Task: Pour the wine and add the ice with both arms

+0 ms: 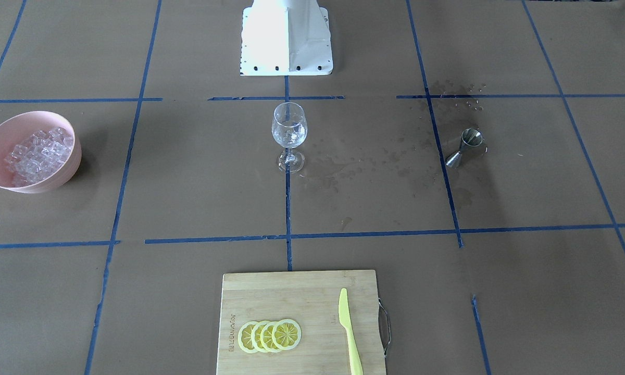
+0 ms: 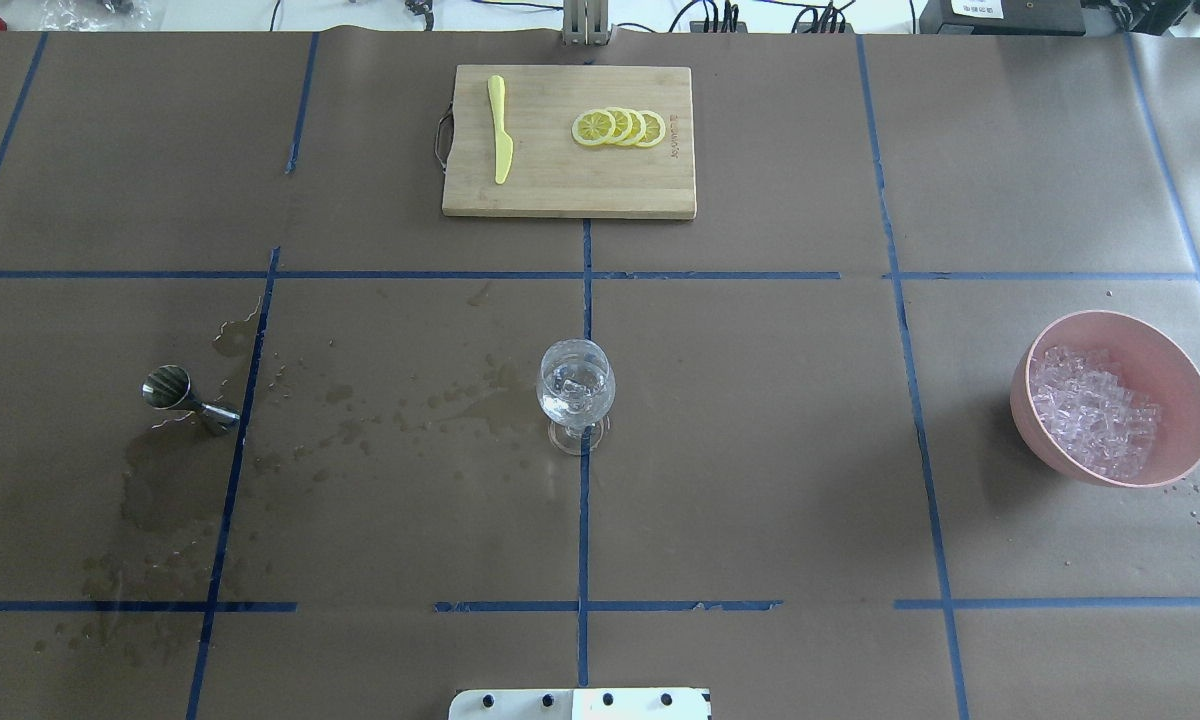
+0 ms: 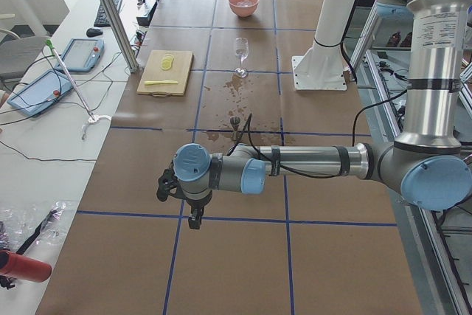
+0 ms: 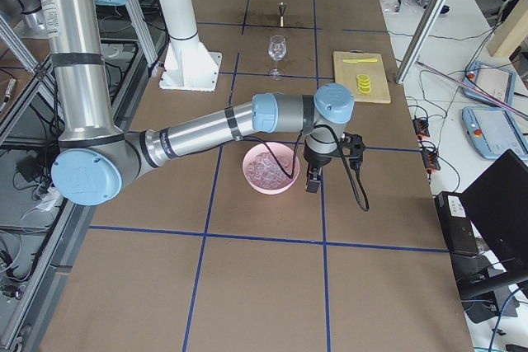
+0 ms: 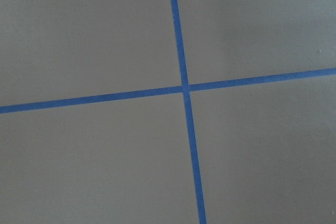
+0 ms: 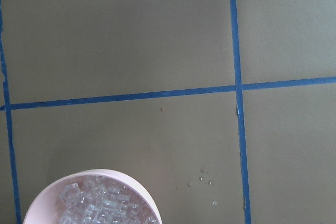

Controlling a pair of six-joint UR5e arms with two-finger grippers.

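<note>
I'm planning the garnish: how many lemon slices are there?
4 lemon slices, overlapping in one row on the cutting board, on the side away from the yellow knife. Any slice tucked fully underneath would be hidden.

Brown paper (image 2: 760, 480) crossed by blue tape lines (image 2: 584, 540) covered the desk (image 2: 110, 150). A white bench (image 3: 37, 175) alongside carried tablets (image 3: 80, 54) and cables (image 2: 695, 14) in bright daylight.

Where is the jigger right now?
Overhead view: the jigger stands on the robot's left side, among wet marks, well left of the central glass.
</note>
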